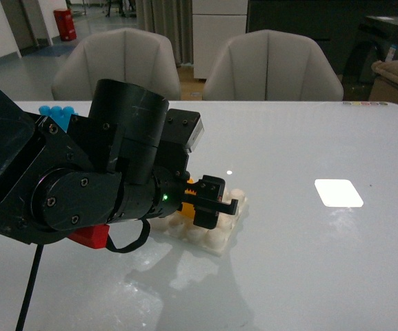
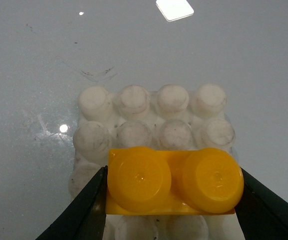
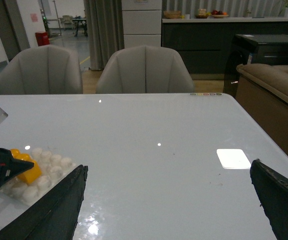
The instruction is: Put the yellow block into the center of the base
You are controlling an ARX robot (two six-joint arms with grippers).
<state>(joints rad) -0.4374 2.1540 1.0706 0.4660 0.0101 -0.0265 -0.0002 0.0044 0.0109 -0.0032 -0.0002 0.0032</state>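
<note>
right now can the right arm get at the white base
Probably not cleanly: the left gripper sits over the base holding the yellow block; the open right gripper is off to one side.

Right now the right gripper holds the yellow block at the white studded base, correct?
No. It is the left gripper that holds the yellow block at the base, as the left wrist view shows. The right gripper is open and empty.

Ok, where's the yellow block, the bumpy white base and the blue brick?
yellow block [image 2: 140, 177]: left wrist view, top of one stud.
base [image 2: 134, 100]: left wrist view, a bare stud.
blue brick [image 1: 56, 114]: front view, its studs.
</note>
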